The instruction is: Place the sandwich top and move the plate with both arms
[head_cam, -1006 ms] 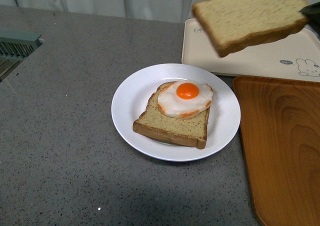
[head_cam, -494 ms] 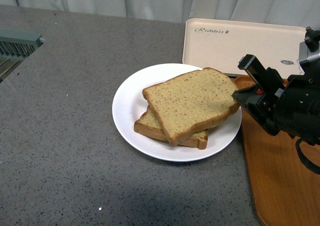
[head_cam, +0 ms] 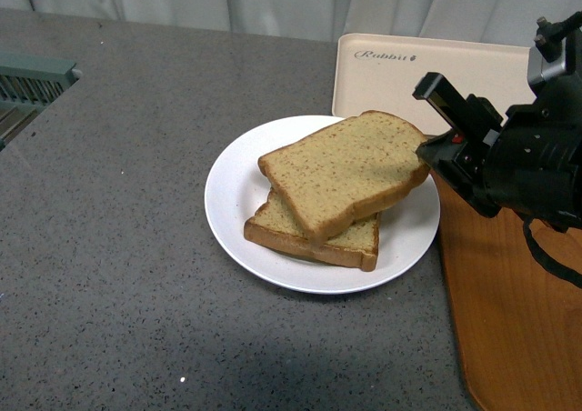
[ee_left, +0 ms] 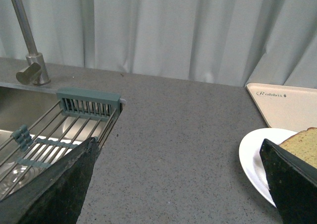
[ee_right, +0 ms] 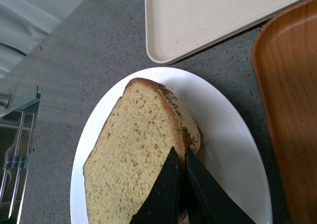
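Note:
The sandwich top (head_cam: 344, 170), a golden-brown speckled slice with a dark crust, hangs tilted over the paler bread slice (head_cam: 314, 234) on the white plate (head_cam: 232, 188). My right gripper (head_cam: 427, 161) is shut on its right edge, coming in from over the orange tray. In the right wrist view the two black fingers (ee_right: 163, 194) pinch the sandwich top (ee_right: 131, 154) above the plate (ee_right: 233, 154). The egg is hidden under the slice. My left gripper (ee_left: 178, 184) is open above bare counter, left of the plate (ee_left: 252, 157).
A cream rabbit-print tray (head_cam: 418, 79) lies behind the plate. An orange wood-grain tray (head_cam: 514, 284) lies to its right, under my right arm. A sink with a wire rack (ee_left: 59, 130) and a tap (ee_left: 29, 60) sits at the far left.
The sandwich top came down from high at the back right to just over the egg and lower slice. In the last half second the right gripper lifted slightly toward the back.

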Tool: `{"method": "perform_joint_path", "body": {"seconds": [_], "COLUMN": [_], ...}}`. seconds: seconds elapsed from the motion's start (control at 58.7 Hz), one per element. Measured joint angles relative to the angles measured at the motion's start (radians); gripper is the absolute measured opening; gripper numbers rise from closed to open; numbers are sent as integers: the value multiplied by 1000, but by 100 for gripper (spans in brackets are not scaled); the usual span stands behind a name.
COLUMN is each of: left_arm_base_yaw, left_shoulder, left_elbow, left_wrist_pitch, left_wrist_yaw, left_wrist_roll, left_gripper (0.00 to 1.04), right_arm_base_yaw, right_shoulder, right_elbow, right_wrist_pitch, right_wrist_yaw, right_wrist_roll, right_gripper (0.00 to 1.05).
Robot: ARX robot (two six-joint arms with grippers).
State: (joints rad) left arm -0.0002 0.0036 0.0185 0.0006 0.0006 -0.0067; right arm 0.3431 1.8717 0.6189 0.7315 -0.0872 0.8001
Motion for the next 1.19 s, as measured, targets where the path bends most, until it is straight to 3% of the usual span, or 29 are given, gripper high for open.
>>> {"method": "perform_joint_path", "body": {"seconds": [0.068,0.188,0.375,0.426,0.528,0.631,0.716,0.886,0.955,1.074,1.193], "left_arm_base_yaw": [0,0,0,0,0,0,0,0,0,0,0], "left_shoulder": [0,0,0,0,0,0,0,0,0,-1,-1], "left_elbow": [0,0,0,0,0,0,0,0,0,0,0], "left_wrist_pitch": [0,0,0,0,0,0,0,0,0,0,0], "left_wrist_yaw": [0,0,0,0,1,0,-1,1,0,-1,0], "left_wrist_roll": [0,0,0,0,0,0,0,0,0,0,0], "left_gripper": [98,98,98,98,98,98,98,98,98,98,98], "right_arm_base_yaw": [11,15,-60,-77,-123,-235,-318,-344,-344,-344,-343], "right_shoulder": [0,0,-23,-31,-20,-108,-284,-745,-968,-1581,-1844], "right_elbow": [25,36,15,-1,-95,-258,-334,-536,-602,-613,-613], "right_wrist_pitch": [-29,-63,-89,-64,206,486,494,213,12,-542,-724], "right_wrist_yaw": [11,44,72,87,204,142,105,91,89,85,87], "right_wrist_roll": [-16,-40,-98,-117,-305,-527,-665,-765,-779,-792,-795], "right_gripper": [2,24,68,74,58,42,29,1,1,1,1]}}
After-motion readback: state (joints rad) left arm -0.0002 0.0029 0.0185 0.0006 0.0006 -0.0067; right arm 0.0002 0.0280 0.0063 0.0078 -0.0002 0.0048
